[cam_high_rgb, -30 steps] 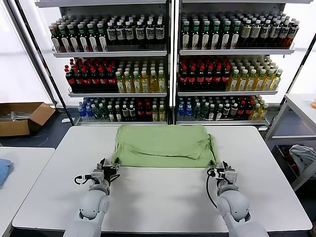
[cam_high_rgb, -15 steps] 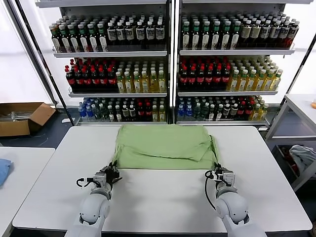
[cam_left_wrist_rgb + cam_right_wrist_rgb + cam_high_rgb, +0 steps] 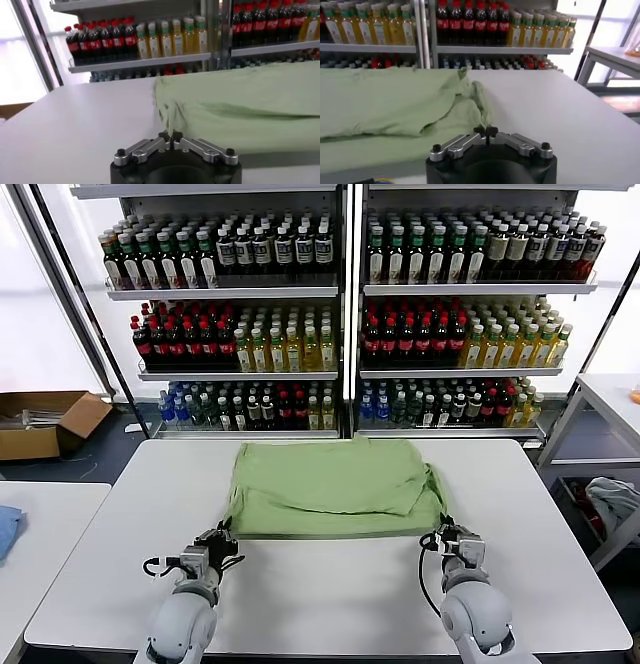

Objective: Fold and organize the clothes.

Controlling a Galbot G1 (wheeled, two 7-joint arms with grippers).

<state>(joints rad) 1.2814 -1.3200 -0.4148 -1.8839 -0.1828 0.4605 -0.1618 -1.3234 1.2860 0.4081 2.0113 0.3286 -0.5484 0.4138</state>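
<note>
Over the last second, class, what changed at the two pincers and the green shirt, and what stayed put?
Both pincers closed on the near corners of the polo shirt: the left pincer on its left corner, the right pincer on its right. They drew back toward the robot, dragging the near edge along. The table and bottle shelves stayed unchanged.

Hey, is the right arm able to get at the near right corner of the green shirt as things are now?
Probably yes: the right gripper sits shut right at that corner of the green shirt, apparently pinching it already, with nothing between them.

left gripper (image 3: pixel 226 536) clamped, low | right gripper (image 3: pixel 441 535) clamped, low
</note>
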